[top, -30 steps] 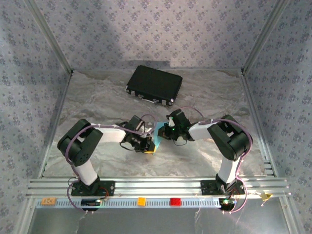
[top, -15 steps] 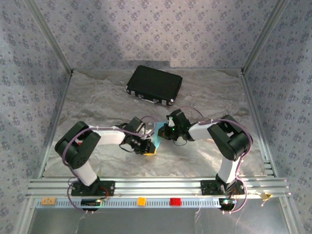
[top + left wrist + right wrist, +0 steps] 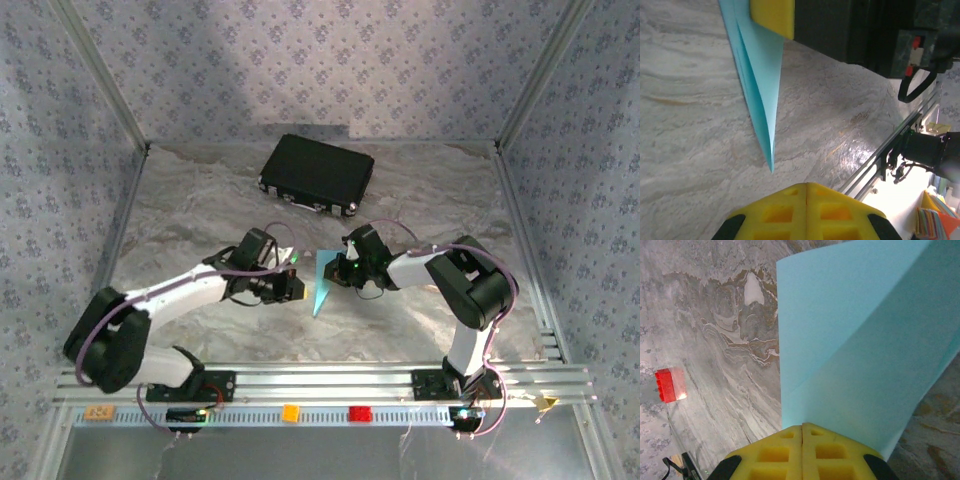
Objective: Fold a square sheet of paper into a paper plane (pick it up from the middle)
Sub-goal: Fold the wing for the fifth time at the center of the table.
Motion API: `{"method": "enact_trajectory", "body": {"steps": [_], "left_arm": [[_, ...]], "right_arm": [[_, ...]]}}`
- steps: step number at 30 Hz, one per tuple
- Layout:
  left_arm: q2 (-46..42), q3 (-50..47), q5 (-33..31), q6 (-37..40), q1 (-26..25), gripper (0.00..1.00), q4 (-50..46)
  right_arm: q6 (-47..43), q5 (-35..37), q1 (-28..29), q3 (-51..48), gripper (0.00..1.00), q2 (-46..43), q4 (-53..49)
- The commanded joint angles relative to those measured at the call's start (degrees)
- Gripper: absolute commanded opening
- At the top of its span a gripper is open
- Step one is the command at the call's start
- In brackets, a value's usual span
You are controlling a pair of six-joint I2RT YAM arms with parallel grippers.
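The left gripper [image 3: 296,287] is seen clenched with nothing between its yellow fingertips [image 3: 790,210], which meet flat against each other in the left wrist view. Just ahead of those fingertips and a little to one side, but apart from them, the paper plane [image 3: 762,85] is found. It is a slim, layered, light blue dart whose long axis runs away from the left gripper, with the pointed tip nearest to it and low over the marbled table [image 3: 200,200]. In the top view the paper plane [image 3: 322,287] lies between the two grippers, its point directed toward the near edge. Its wide end is pinched by the right gripper [image 3: 343,272], whose fingers [image 3: 802,450] are closed on the paper's edge, so that the sheet stands out ahead of that gripper. The free pointed end is judged to be nearer the left arm. Any coming regrasp or crease would therefore probably have to be made from that side, with the left jaws first opened. The black case [image 3: 317,175] is left well beyond both grippers.
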Motion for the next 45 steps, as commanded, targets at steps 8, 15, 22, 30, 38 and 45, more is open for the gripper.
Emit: {"method": "enact_trajectory", "body": {"steps": [8, 15, 22, 30, 38, 45], "left_arm": [[15.75, 9.43, 8.02, 0.98, -0.67, 0.02, 8.09], [22.95, 10.77, 8.38, 0.85, -1.18, 0.02, 9.48], [25.63, 7.42, 8.73, -0.14, -1.53, 0.01, 9.64], [22.82, 2.06, 8.33, -0.63, -2.50, 0.00, 6.73], [18.25, -0.31, 6.20, 0.76, -3.64, 0.00, 0.55], [15.37, -1.40, 5.43, 1.11, -5.48, 0.00, -0.70]], "right_arm": [[0.68, 5.31, 0.44, -2.00, 0.07, 3.59, -5.03], [0.83, 5.27, 0.43, -2.01, 0.07, 3.63, -4.94], [0.83, 5.43, 0.34, -2.33, 0.07, 4.05, -4.99], [0.73, 6.35, 0.37, -2.66, 0.07, 4.53, -5.38], [0.75, 6.79, 0.44, -2.93, 0.07, 4.10, -5.55], [1.05, 6.88, 0.70, -3.04, 0.07, 4.01, -5.32]]}}
